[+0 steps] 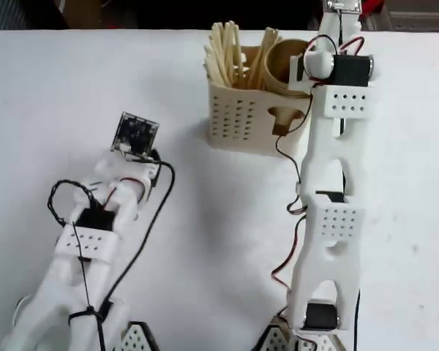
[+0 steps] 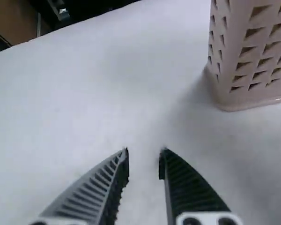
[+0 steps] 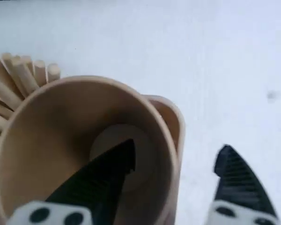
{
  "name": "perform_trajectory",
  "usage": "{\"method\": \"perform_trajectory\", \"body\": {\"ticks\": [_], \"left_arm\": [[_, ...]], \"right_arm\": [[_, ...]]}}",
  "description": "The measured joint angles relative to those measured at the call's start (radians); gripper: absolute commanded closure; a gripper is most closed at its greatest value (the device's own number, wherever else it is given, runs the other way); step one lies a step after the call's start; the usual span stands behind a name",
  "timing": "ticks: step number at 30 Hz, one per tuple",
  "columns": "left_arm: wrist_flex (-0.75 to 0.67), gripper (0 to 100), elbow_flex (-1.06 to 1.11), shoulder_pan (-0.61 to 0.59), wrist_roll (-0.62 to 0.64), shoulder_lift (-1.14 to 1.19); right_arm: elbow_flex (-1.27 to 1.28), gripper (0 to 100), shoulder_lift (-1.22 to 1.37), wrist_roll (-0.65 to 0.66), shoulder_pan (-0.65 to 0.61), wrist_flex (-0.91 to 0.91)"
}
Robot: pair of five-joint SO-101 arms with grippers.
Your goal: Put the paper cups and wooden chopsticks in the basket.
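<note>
white table [image 1: 95, 73]: basket [image 1: 238, 121] w/ chopsticks [image 1: 227, 51] + paper cup [image 3: 61, 131]; right claw [image 3: 178, 146] apart, straddling cup wall; left claw [image 2: 143, 157] slightly apart.

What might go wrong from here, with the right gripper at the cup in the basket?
1. The right gripper is open and straddles the cup wall, with one finger inside. Pulling away at an angle may drag or tip the cup out.
2. The chopsticks lean loosely beside it in the basket, so a bump from the arm could scatter them.
</note>
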Motion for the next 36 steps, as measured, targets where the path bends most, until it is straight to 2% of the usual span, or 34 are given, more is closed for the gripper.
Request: {"method": "perform_trajectory", "body": {"ticks": [2,5,10,17,23,31,36], "left_arm": [[0.000,88,0.000,-0.002,0.000,0.000],[0.000,88,0.000,0.000,0.000,0.000],[-0.063,88,0.029,-0.002,0.000,-0.002],[-0.144,88,0.063,-0.002,0.000,-0.002],[-0.147,88,0.063,-0.002,0.000,-0.002],[-0.147,88,0.063,-0.002,0.000,-0.002],[-0.147,88,0.063,-0.002,0.000,-0.002]], "right_arm": [[0.000,96.4,0.025,0.006,0.000,-0.002],[0.005,98.3,0.048,0.089,0.005,-0.003],[0.133,98.3,0.018,0.121,0.014,-0.006],[0.480,98.3,-0.236,0.138,0.014,-0.008],[0.839,98.4,-0.522,0.172,-0.071,-0.005],[1.000,98.5,-0.721,0.175,-0.186,0.006],[1.028,98.5,-0.761,0.175,-0.206,0.006]]}}
